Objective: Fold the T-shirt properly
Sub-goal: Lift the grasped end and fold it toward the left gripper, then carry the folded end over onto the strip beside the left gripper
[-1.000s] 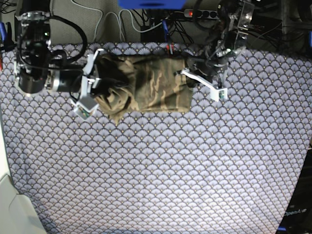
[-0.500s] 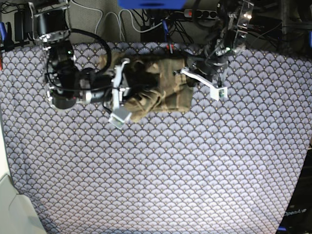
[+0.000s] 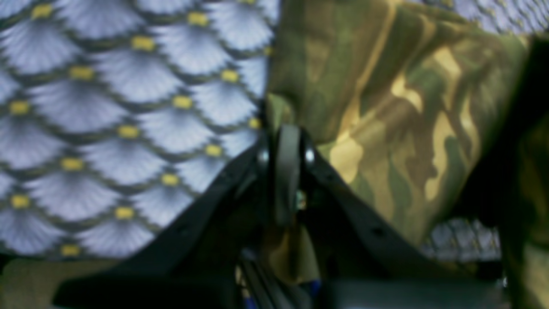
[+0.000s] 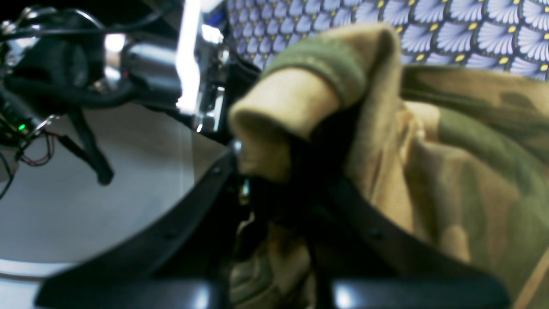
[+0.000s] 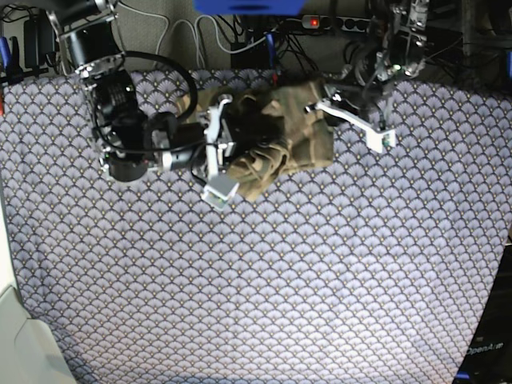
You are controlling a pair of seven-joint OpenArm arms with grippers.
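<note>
So here's where we're at with the T-shirt (image 5: 276, 136): it's bunched into a lumpy bundle between our two claws, near the far edge of the table (image 5: 264, 288), which is covered in a purple-grey fan-scale cloth (image 5: 320, 264).

Our right claw (image 5: 226, 148) is clamped shut on the T-shirt. In the right wrist view a thick tan-and-olive fold (image 4: 309, 98) rolls up over the tips of that claw (image 4: 274, 193), with more fabric piled off to one side of it and spilling down between the black fingers (image 4: 201, 214). On the claw's other side we can see bare grey floor and some dark robot hardware, all pretty blurry. From the base view the cloth hangs in wrinkled folds just past this claw, toward the other one.

Our left claw (image 5: 324, 112) is closed on the shirt too. The left wrist view shows its tips (image 3: 285, 146) pinched tight together on an edge of the camo fabric (image 3: 386, 107), and a bit of the same print pokes out behind the tips, down between the fingers (image 3: 206, 201). On one side of this claw there's only patterned cloth, on the other side the shirt spreads out, lifted enough that we get a glimpse of the scale pattern underneath its lower edge. It's soft focus, so we can't tell how much cloth is actually in the pinch.

Between the claws the shirt looks crumpled rather than flat, with one corner drooping toward the near side by the right claw.
</note>
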